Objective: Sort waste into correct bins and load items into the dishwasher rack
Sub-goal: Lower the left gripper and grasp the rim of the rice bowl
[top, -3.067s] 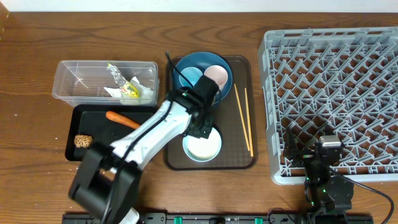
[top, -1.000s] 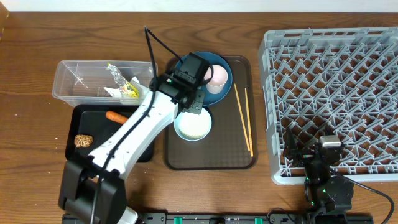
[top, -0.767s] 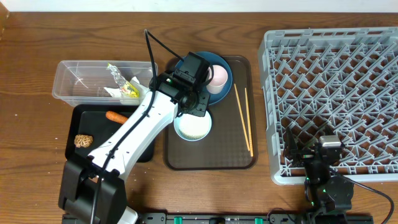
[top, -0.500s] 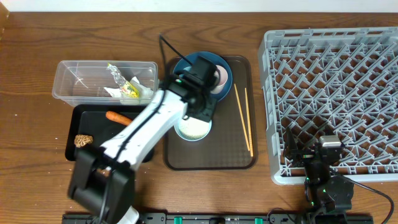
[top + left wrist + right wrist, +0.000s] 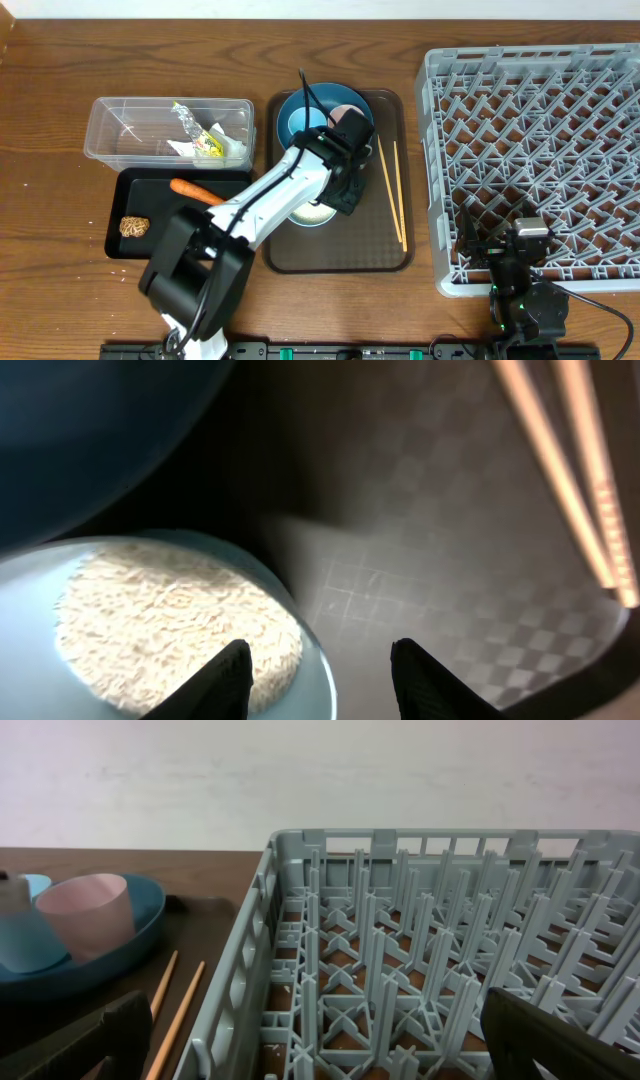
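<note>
On a dark wooden tabletop (image 5: 60, 60) before a pale wall (image 5: 320, 770), the left tool (image 5: 320, 650) hangs open astride the rim of the rice bowl (image 5: 30, 600) on the brown tray (image 5: 350, 250); the right tool (image 5: 315, 1000), open too, sits low by the grey rack (image 5: 540, 150) at right.

2 cups (image 5: 92, 915) (image 5: 20, 938), 2 chopsticks (image 5: 390, 190) (image 5: 399, 192), 2 bins (image 5: 96, 140) (image 5: 150, 190), 1 ea plate (image 5: 290, 104), bowl (image 5: 22, 622), rack (image 5: 530, 150)

Wrapper (image 5: 200, 135) in clear tub (image 5: 110, 140); carrot (image 5: 196, 190), brown lump (image 5: 134, 227) in black tray (image 5: 150, 245). Rice (image 5: 170, 625) in bowl (image 5: 25, 610). Pink cup (image 5: 95, 910), light-blue cup (image 5: 22, 945) on blue plate (image 5: 295, 100). Chopsticks (image 5: 388, 185) parallel, left of rack (image 5: 540, 160).
</note>
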